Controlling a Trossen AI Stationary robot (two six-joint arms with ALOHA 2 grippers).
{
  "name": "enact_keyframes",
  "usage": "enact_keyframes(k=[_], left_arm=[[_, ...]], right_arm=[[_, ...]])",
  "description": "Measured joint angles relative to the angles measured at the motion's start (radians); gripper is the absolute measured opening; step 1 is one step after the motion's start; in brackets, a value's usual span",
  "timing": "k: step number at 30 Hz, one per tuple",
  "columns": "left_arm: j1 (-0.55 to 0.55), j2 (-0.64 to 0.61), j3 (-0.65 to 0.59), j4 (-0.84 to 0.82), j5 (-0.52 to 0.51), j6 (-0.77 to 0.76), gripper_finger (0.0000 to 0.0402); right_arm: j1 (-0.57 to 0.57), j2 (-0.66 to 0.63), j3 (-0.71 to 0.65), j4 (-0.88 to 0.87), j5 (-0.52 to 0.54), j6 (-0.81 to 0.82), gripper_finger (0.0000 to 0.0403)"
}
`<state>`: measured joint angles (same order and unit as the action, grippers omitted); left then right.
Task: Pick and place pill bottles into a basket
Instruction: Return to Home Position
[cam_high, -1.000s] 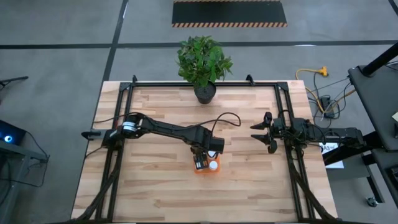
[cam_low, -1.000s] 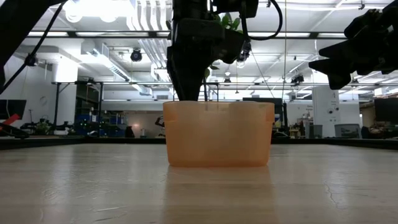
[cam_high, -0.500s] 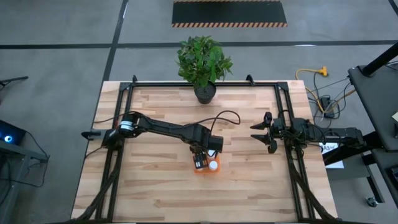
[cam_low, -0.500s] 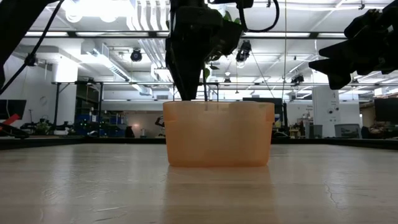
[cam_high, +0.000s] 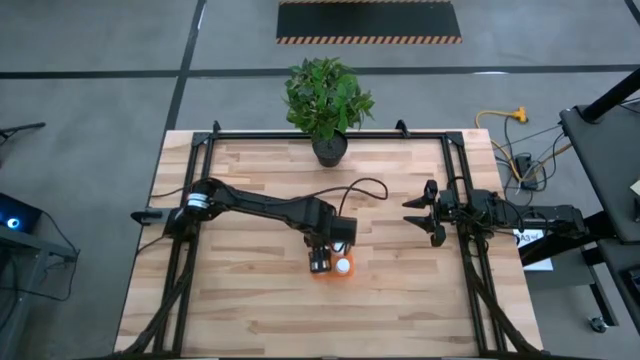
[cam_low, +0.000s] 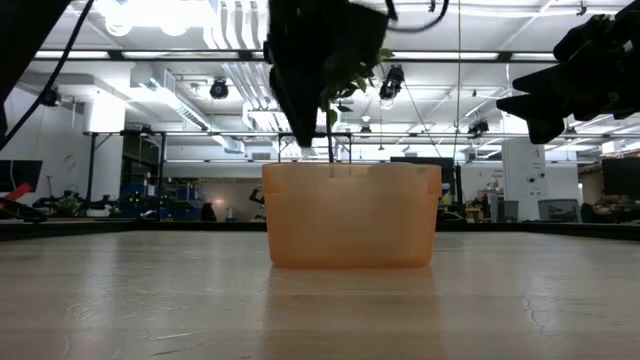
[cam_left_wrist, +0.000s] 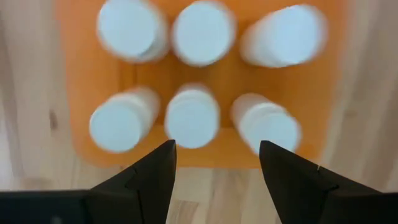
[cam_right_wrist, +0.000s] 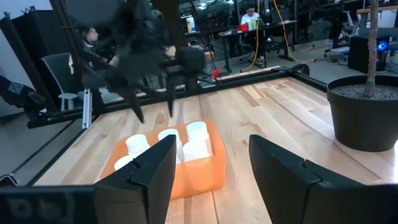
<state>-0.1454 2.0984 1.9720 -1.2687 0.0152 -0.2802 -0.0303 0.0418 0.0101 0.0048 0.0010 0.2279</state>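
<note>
The orange basket (cam_high: 331, 277) stands on the table a little right of the middle; it also shows in the low view (cam_low: 350, 215). Six white pill bottles (cam_left_wrist: 193, 118) stand upright in it in two rows of three, and they also show in the right wrist view (cam_right_wrist: 163, 144). My left gripper (cam_left_wrist: 217, 146) hangs open and empty straight above the basket (cam_left_wrist: 81, 93), fingers pointing down, its tips just over the rim in the low view (cam_low: 315, 150). My right gripper (cam_high: 426, 213) waits open and empty near the table's right edge.
A dark plant pot (cam_high: 329, 148) with a green plant stands at the table's far edge; it shows in the right wrist view (cam_right_wrist: 364, 112). Black frame rails (cam_high: 455, 180) run along the table's sides. People sit in the room beyond (cam_right_wrist: 252, 15).
My left gripper has gone straight up from the basket, its fingers still pointing down. The bottles and the basket have stayed where they were.
</note>
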Motion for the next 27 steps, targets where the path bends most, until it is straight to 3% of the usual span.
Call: enact_keyframes(k=[6, 11, 21, 27], left_arm=[[-0.015, -0.065, -0.007, 0.11, 0.023, 0.108, 0.0212], [-0.008, -0.171, -0.108, 0.262, 0.056, 0.167, 0.0213], [0.069, -0.495, -0.622, 0.695, 0.08, 0.156, 0.0213], [0.109, -0.69, -0.831, 0.773, 0.076, 0.103, 0.0213]], right_arm=[[0.0, 0.0, 0.0, 0.0, 0.0, 0.0, 0.0192], [0.0, 0.0, 0.0, 0.0, 0.0, 0.0, 0.0192], [0.0, 0.001, 0.0, 0.0, 0.0, 0.0, 0.0192], [0.0, 0.0, 0.0, 0.0, 0.0, 0.0, 0.0192]])
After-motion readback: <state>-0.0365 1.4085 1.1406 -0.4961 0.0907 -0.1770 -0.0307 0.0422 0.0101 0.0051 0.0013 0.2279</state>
